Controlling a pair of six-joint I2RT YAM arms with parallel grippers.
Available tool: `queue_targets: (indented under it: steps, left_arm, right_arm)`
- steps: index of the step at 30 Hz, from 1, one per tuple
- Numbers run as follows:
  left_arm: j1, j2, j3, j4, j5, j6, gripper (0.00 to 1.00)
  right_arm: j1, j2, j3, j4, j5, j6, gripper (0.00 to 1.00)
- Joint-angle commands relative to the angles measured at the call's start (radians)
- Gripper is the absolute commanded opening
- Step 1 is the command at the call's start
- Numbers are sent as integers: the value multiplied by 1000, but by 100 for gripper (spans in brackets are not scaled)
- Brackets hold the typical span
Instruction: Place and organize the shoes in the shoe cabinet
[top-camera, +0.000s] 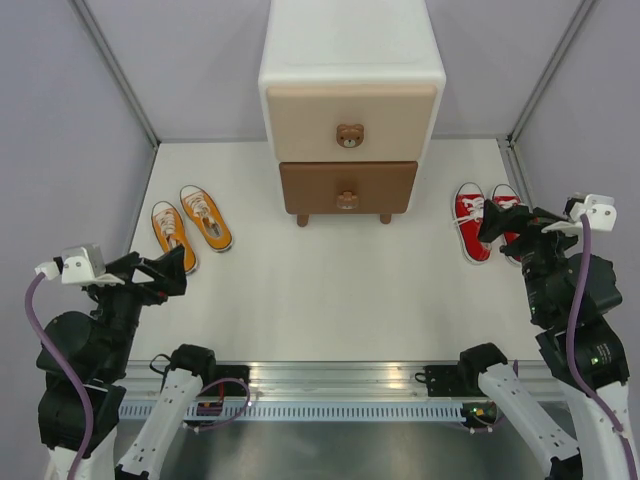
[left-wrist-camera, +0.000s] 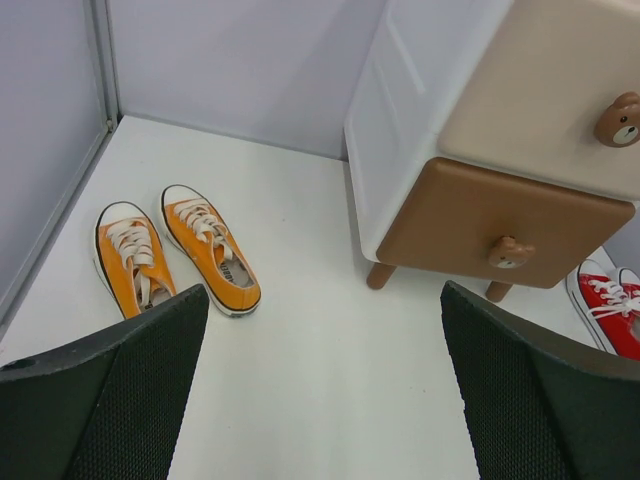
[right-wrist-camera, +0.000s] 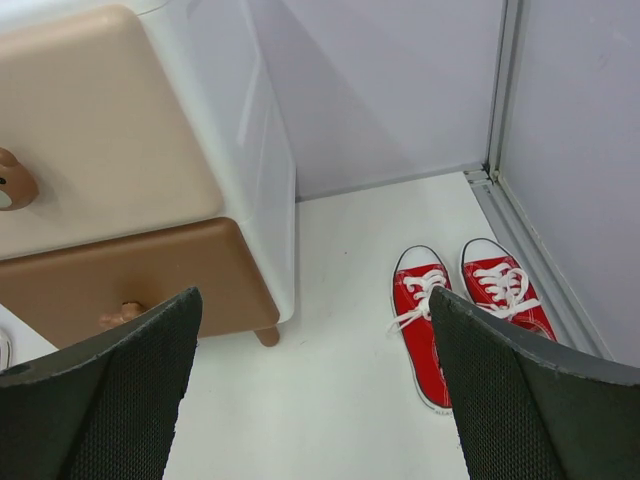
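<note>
Bright, even light in all 3 views, soft and coming from above. The shoe cabinet (top-camera: 350, 60) casts only a faint shadow, pooled under its base and smudged on the wall (right-wrist-camera: 380, 90) beside it. Its white top runs nearly washed out, with no hard glare. Left of the cabinet the orange shoes (left-wrist-camera: 210, 255) are crisp, and right of it the red shoes (right-wrist-camera: 425, 320) are too. Below the cabinet in both wrist views, the dark gripper fingers (left-wrist-camera: 110, 400) look slightly soft, and the cabinet's edges lean with wide-angle skew.

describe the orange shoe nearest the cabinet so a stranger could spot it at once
Find the white shoe cabinet at the far middle of the table. Left of it in the top view lie two orange sneakers side by side. The inner orange sneaker is nearer the cabinet and slightly further back than the outer orange sneaker.
</note>
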Motion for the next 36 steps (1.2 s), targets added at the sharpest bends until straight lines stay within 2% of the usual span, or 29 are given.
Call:
queue_targets:
  steps: [1,11,17,23,26,36]
  left_arm:
    - [-4,22,-12,14,4,-22,100]
    - [-4,43,-63,8,41,-22,100]
    - [-2,68,-84,6,69,-32,100]
    - [-2,92,-103,-9,87,-55,100]
    - [-2,103,-112,-20,99,-65,100]
    - [-2,123,-120,-71,84,-84,100]
  right_arm:
    - [0,36,16,23,-10,15,98]
    - [0,139,72,6,-145,8,98]
    - [0,341,203,-89,-165,60,98]
    - [11,505,285,-43,-171,115,98]
    - [58,583,335,-20,-110,120,98]
    - [375,812,513,59,227,71,98]
